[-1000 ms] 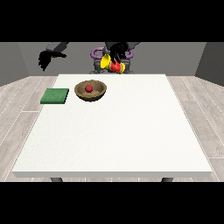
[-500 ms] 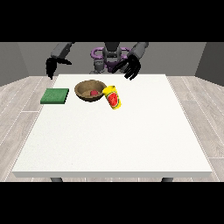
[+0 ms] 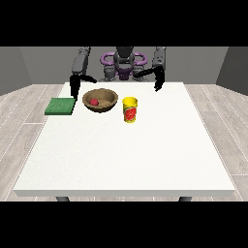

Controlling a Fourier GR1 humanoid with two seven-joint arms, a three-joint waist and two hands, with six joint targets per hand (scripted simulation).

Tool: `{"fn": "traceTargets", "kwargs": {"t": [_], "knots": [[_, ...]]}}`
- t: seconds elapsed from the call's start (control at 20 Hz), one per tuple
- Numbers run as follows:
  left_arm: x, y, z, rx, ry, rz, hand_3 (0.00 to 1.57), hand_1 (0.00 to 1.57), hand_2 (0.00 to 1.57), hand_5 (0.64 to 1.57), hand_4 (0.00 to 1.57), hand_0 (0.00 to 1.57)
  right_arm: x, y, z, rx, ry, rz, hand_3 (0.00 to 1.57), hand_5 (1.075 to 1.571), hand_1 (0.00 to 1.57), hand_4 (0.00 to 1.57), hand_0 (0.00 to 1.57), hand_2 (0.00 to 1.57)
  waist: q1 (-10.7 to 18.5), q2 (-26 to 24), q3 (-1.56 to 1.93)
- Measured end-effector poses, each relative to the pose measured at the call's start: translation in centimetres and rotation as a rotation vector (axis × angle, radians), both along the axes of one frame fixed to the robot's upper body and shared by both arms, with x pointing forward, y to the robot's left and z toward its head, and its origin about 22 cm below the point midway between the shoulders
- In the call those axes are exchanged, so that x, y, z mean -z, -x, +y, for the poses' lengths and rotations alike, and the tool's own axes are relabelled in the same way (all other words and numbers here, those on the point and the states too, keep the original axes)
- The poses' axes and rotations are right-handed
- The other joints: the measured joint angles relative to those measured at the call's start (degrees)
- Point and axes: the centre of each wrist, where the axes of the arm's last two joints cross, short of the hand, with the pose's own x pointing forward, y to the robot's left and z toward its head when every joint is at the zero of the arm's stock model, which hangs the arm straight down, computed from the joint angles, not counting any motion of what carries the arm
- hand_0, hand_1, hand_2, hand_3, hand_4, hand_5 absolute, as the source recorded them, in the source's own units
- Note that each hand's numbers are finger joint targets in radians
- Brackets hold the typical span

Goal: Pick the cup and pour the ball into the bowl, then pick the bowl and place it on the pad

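Note:
A yellow cup (image 3: 130, 110) with a red mark stands upright on the white table (image 3: 131, 150), just right of the brown bowl (image 3: 108, 100). A red ball (image 3: 93, 101) lies inside the bowl. The green pad (image 3: 61, 106) lies flat to the bowl's left. The hand at the view's left (image 3: 75, 88) hangs above the pad's far edge, fingers pointing down and holding nothing. The hand at the view's right (image 3: 158, 85) hangs over the table's far edge, well right of the cup, also holding nothing.
The robot's torso (image 3: 123, 65) stands behind the table's far edge. The table's front edge (image 3: 126, 193) runs near the bottom of the view.
The cup has gone from being held up near the robot's torso to standing on the table beside the bowl. The arm at the view's left has moved in toward the bowl and lowered, and the one at the view's right has let go of the cup and moved off to the right, hands now hanging down.

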Motion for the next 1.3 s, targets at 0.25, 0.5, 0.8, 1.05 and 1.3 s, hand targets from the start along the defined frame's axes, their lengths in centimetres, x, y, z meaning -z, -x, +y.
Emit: {"fn": "traceTargets", "kwargs": {"t": [0.25,0.5,0.8,1.05,1.3], "knots": [[0.0,0.5,2.2,0.046,0.046,-0.026,0.0,0.0,0.0,1.565,0.0,0.0,1.1,-0.9,0.6,0.04,-0.017,0.012,0.0,1.567,0.0,0.26,0.0,0.0,1.1,0.5,0.19],[-1.1,0.7,4.0,0.057,0.049,-0.039,0.0,0.0,0.0,1.565,0.0,0.0,2.7,-1.3,0.4,0.061,-0.017,0.026,0.0,1.561,0.0,0.19,0.0,0.0,1.7,0.9,0.25],[-1.5,1.2,5.9,0.058,0.055,-0.06,0.0,0.0,0.0,1.566,0.0,0.0,3.7,-1.6,-0.1,0.061,-0.01,0.031,0.0,1.564,0.0,0.14,0.0,0.0,1.7,2.0,0.28],[-2.4,1.0,6.5,0.053,0.056,-0.065,0.0,0.0,0.0,1.566,0.0,0.0,4.6,-2.0,1.5,0.056,-0.028,0.036,0.0,1.547,0.0,0.46,0.0,0.0,1.6,2.1,0.08],[-4.0,0.9,5.7,0.1,0.06,-0.12,0.0,0.0,0.0,1.557,0.52,0.0,5.2,-0.8,-0.4,0.2,0.06,0.062,1.51,1.526,1.57,0.89,1.57,1.57,4.0,3.3,-1.58]]}}
